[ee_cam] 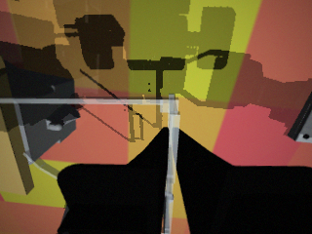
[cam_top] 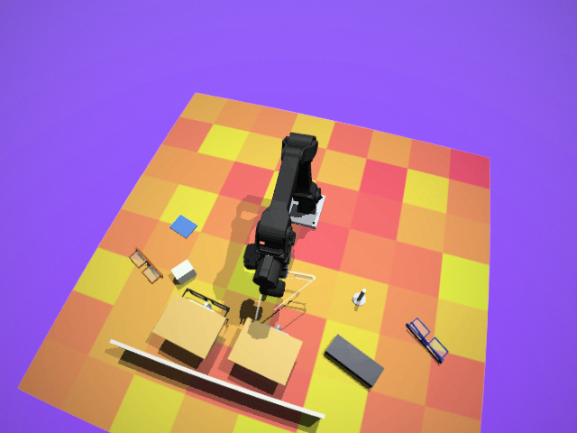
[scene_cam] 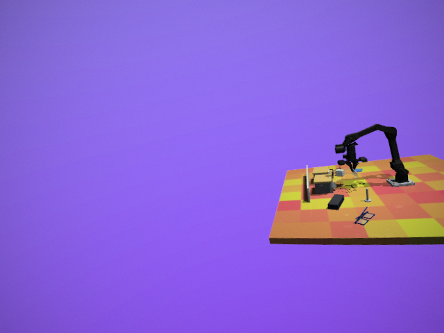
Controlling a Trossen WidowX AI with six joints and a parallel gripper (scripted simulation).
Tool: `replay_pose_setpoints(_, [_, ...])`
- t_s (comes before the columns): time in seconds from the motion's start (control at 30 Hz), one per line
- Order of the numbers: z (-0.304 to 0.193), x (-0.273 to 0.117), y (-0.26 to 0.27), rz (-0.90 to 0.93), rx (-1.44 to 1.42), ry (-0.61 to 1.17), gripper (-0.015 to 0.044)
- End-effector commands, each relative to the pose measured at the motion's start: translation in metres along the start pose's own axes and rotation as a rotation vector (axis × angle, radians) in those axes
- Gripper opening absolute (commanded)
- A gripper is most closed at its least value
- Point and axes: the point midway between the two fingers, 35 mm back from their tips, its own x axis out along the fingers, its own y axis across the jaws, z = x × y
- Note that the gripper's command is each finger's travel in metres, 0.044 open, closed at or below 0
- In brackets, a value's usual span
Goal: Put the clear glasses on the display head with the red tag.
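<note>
My gripper [scene_cam: 354,171] [ee_cam: 170,132] is shut on the front frame of the clear glasses [cam_top: 313,278] [ee_cam: 172,158] and holds them above the table. Their temples are unfolded and reach toward the display heads. In the wrist view one temple runs left across the picture; the other is lower left. The nearer head [cam_top: 266,352] [scene_cam: 323,187] [ee_cam: 54,114] is a dark block with a tan top and a small pale nose, and wears no glasses. The other head [cam_top: 190,326] has black glasses [cam_top: 205,298] at its face. No red tag can be made out.
A white upright panel [cam_top: 216,380] [scene_cam: 306,184] stands behind both heads. A dark grey box [cam_top: 354,358] [scene_cam: 336,201], a small post on a round base [cam_top: 359,299] and blue glasses [cam_top: 425,341] lie to one side. A white cube [cam_top: 183,271], brown glasses [cam_top: 149,266] and a blue square [cam_top: 183,226] are opposite.
</note>
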Motion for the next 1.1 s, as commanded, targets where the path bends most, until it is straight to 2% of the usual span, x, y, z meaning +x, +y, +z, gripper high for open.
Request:
replay_pose_setpoints(0.0, [-0.02, 0.0, 0.001, -0.001, 0.003, -0.001, 0.0])
replay_pose_setpoints(0.53, [-0.103, 0.0, -0.008, -0.003, 0.003, 0.008, 0.0])
replay_pose_setpoints(1.07, [-0.181, -0.001, -0.04, -0.006, 0.003, 0.011, 0.0])
